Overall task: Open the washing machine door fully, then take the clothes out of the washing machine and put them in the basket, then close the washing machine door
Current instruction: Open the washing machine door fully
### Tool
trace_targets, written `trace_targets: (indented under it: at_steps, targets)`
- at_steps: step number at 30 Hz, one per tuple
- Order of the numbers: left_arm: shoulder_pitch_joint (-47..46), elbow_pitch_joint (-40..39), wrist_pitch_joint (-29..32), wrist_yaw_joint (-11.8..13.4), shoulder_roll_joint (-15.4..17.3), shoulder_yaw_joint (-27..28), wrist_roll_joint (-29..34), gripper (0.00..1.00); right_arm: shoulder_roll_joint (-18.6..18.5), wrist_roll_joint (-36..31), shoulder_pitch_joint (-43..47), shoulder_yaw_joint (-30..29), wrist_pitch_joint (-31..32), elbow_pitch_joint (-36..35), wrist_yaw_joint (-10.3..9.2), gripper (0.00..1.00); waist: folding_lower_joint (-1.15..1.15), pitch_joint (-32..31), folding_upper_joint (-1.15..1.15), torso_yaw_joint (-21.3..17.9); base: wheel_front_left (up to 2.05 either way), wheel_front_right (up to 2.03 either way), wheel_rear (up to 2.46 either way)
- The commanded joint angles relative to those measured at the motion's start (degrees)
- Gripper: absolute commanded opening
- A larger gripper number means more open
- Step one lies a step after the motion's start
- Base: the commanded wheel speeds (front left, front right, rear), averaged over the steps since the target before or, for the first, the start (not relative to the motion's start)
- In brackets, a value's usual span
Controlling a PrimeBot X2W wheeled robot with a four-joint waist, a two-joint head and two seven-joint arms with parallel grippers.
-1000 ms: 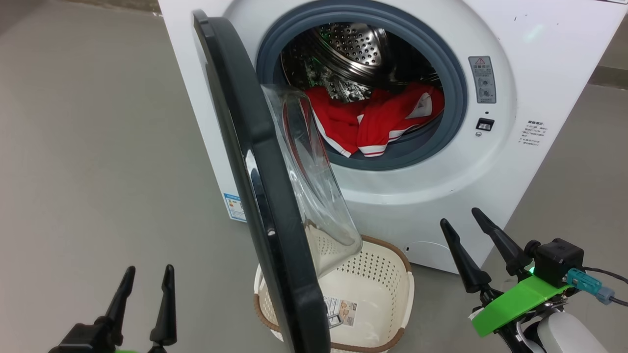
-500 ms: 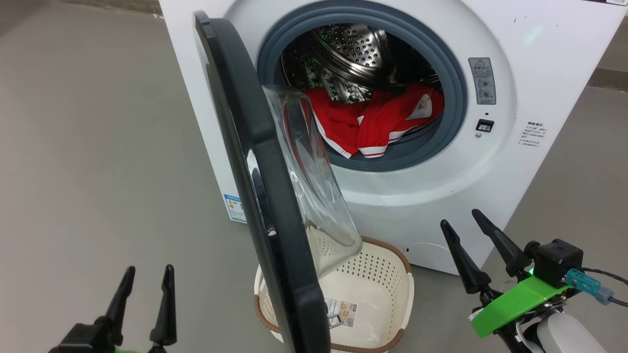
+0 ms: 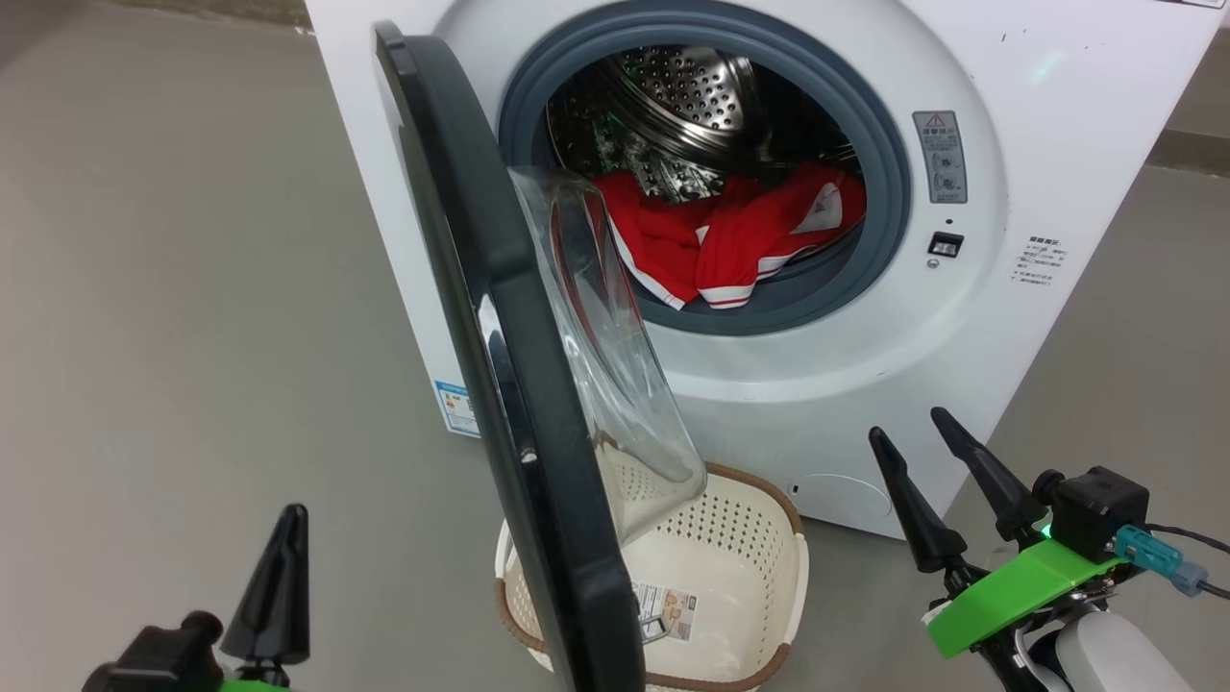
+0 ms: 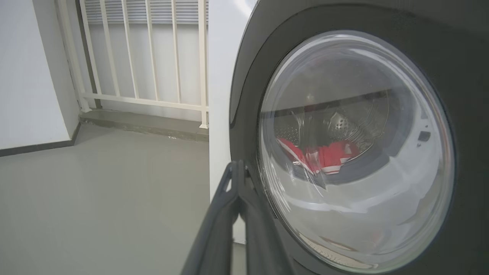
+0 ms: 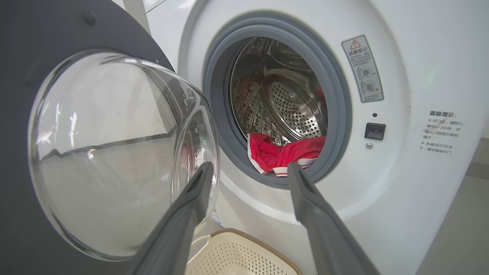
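Left tool pinched closed, right tool spread, glossy black door, soft red clothes

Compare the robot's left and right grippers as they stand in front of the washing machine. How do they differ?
The left gripper is shut, fingers pressed together; the right gripper is open, fingers spread. The left gripper looks at the outer face of the washing machine door; the right gripper looks toward the drum and the clothes. Both have long dark fingers and hold nothing.
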Motion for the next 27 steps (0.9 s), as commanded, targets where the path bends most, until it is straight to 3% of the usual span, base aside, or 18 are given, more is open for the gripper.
trace_targets:
  at_steps: [1, 14, 27]
  targets:
    - [-2.3, -3.2, -0.5, -0.1, 1.1, 2.1, 0.4, 0.0, -0.2, -0.7, 0.0, 0.8, -0.7, -1.1, 0.09, 1.0, 0.0, 0.0, 0.0, 0.0, 0.0, 0.0, 0.0]
    - [-2.8, -19.5, -0.5, -0.1, 0.6, -0.3, 1.0, 0.0, 0.3, -0.6, 0.1, 0.5, -0.7, -1.2, 0.09, 1.0, 0.0, -0.1, 0.0, 0.2, 0.0, 0.0, 0.0]
    - [-3.7, -32.8, -0.5, -0.2, 6.6, -11.5, -5.2, 0.0, 0.4, -0.5, 0.0, 0.8, -0.7, -1.1, 0.09, 1.0, 0.0, 0.0, 0.0, 0.1, 0.0, 0.0, 0.0]
